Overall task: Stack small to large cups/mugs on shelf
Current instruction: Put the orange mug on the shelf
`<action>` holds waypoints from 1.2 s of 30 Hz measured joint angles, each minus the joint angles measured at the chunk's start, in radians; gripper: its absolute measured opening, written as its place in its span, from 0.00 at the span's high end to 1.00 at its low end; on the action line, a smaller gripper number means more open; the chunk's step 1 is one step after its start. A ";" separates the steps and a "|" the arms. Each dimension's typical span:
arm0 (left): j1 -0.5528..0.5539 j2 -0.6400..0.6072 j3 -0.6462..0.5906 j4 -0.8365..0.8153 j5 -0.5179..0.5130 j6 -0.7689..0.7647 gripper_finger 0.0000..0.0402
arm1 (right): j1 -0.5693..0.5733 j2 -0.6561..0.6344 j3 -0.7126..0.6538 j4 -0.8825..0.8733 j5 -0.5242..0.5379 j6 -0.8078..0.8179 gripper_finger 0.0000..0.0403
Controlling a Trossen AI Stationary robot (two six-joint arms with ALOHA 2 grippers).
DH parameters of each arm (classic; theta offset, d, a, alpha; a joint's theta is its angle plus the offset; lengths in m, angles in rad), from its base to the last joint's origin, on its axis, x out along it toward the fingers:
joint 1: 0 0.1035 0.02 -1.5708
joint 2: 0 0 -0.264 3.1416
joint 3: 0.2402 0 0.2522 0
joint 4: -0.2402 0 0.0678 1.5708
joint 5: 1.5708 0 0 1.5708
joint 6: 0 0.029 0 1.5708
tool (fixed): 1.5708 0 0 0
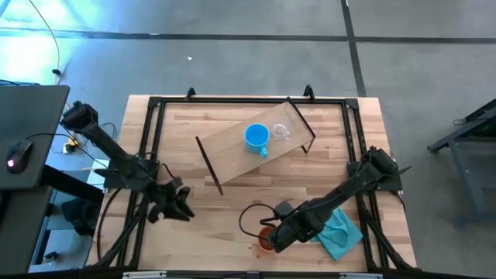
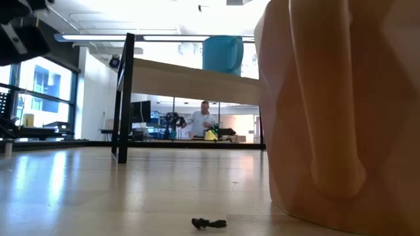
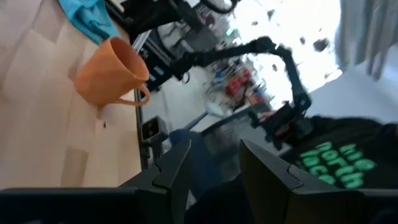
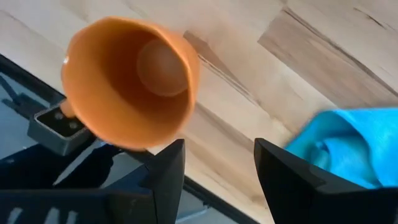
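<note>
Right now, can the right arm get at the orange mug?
Probably yes. The right gripper is open and hovers just above the orange mug, which stands upright near the table's front edge. Nothing lies between them; the teal cloth sits off to the side.

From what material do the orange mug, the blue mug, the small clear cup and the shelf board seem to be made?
Orange mug: probably ceramic or matte plastic; opaque, smooth, with little shine.
Blue mug: similar, opaque and evenly coloured; ceramic or plastic, I cannot tell which.
Clear cup: glass or clear plastic, since the board shows through it.
Shelf: light wood with visible grain, on thin black end frames, likely metal.
</note>
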 joint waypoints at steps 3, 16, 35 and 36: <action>0.002 0.121 0.072 0.052 -0.002 0.052 0.69 | 0.000 0.000 -0.036 0.044 0.011 -0.004 0.54; -0.014 0.565 0.421 -0.053 -0.019 0.151 0.69 | 0.012 0.000 -0.092 0.137 0.064 -0.008 0.54; -0.011 0.721 0.607 -0.205 -0.114 0.127 0.69 | 0.006 0.000 -0.095 0.242 0.083 -0.018 0.55; -0.012 0.721 0.607 -0.207 -0.114 0.127 0.69 | 0.005 0.000 -0.095 0.240 0.083 -0.012 0.56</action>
